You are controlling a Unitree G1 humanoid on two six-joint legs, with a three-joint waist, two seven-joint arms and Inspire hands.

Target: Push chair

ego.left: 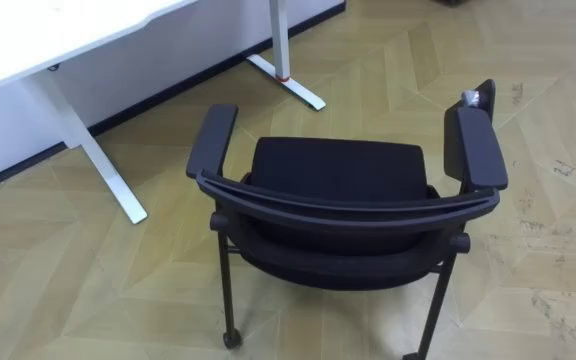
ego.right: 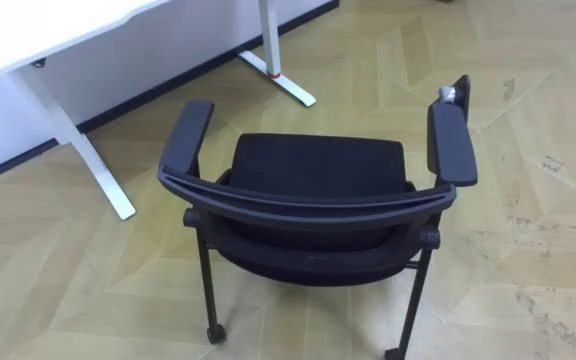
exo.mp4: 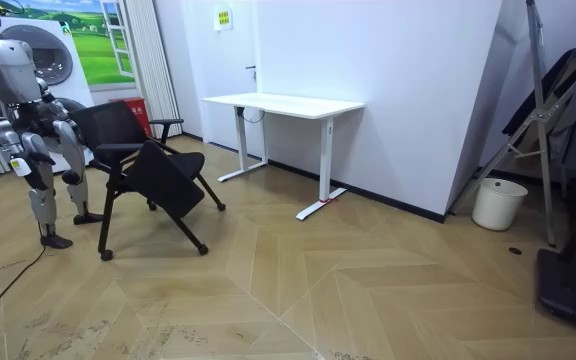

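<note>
A black chair (ego.left: 338, 180) with two armrests and castors stands right before me, seen from behind and above; its curved backrest (ego.right: 308, 208) is nearest, its seat faces away. In the room view the chair (exo.mp4: 138, 150) is at the left, and I stand just behind it on the wooden floor. My right hand (exo.mp4: 20, 160) hangs low on the side away from the chair. My left hand (exo.mp4: 65, 135) is close behind the chair's back. Both are too small to read the fingers.
A white desk (ego.left: 58, 30) on white legs stands against the wall beyond the chair, its foot (ego.left: 288, 82) reaching onto the floor. In the room view the desk (exo.mp4: 283, 103) is mid-room, with a white bucket (exo.mp4: 498, 203) and a dark rack (exo.mp4: 543, 120) at the right.
</note>
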